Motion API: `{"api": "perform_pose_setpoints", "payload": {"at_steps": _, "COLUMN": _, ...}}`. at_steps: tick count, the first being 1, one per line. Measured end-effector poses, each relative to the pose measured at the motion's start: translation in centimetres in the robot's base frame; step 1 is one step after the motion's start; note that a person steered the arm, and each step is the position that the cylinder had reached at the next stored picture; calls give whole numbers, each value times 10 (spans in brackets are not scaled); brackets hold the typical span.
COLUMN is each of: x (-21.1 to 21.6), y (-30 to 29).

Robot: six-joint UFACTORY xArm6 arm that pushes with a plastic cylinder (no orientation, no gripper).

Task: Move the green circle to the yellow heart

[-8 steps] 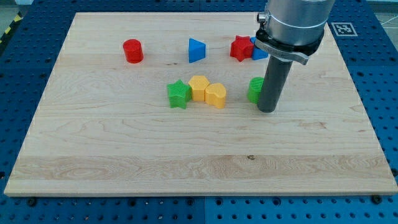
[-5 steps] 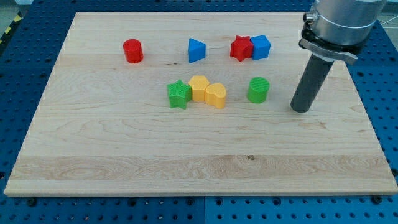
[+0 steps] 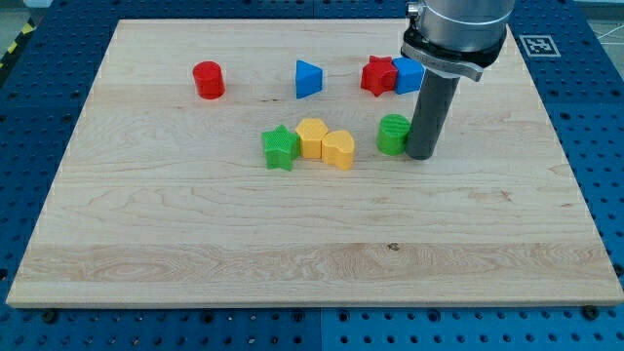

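The green circle (image 3: 393, 134) sits right of centre on the wooden board (image 3: 292, 253). My tip (image 3: 421, 153) touches its right side. The yellow heart (image 3: 338, 149) lies a short way to the view's left of the green circle, with a gap between them. It touches a yellow hexagon (image 3: 312, 137) on its left.
A green star (image 3: 280, 147) touches the yellow hexagon's left side. A red star (image 3: 378, 75) and a blue cube (image 3: 406, 75) sit just above the green circle, partly behind the rod. A blue triangle (image 3: 308, 78) and a red cylinder (image 3: 208, 79) lie toward the view's top left.
My tip swung out to the right of the green circle, then came back left against it. The green circle has shifted a little to the left, toward the yellow heart.
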State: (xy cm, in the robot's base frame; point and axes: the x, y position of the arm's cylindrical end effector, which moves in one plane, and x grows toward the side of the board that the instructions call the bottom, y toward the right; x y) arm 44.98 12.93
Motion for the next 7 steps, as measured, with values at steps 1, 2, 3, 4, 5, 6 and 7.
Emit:
{"api": "perform_pose_setpoints", "payload": {"at_steps": 1, "x": 0, "y": 16}}
{"api": "perform_pose_setpoints", "payload": {"at_steps": 2, "x": -2, "y": 16}}
{"api": "perform_pose_setpoints", "payload": {"at_steps": 3, "x": -25, "y": -1}}
{"api": "perform_pose_setpoints", "payload": {"at_steps": 4, "x": -29, "y": -14}}
{"api": "perform_pose_setpoints", "payload": {"at_steps": 5, "x": -27, "y": -16}}
{"api": "perform_pose_setpoints", "payload": {"at_steps": 6, "x": -20, "y": -23}}
{"api": "perform_pose_setpoints", "payload": {"at_steps": 7, "x": -15, "y": -33}}
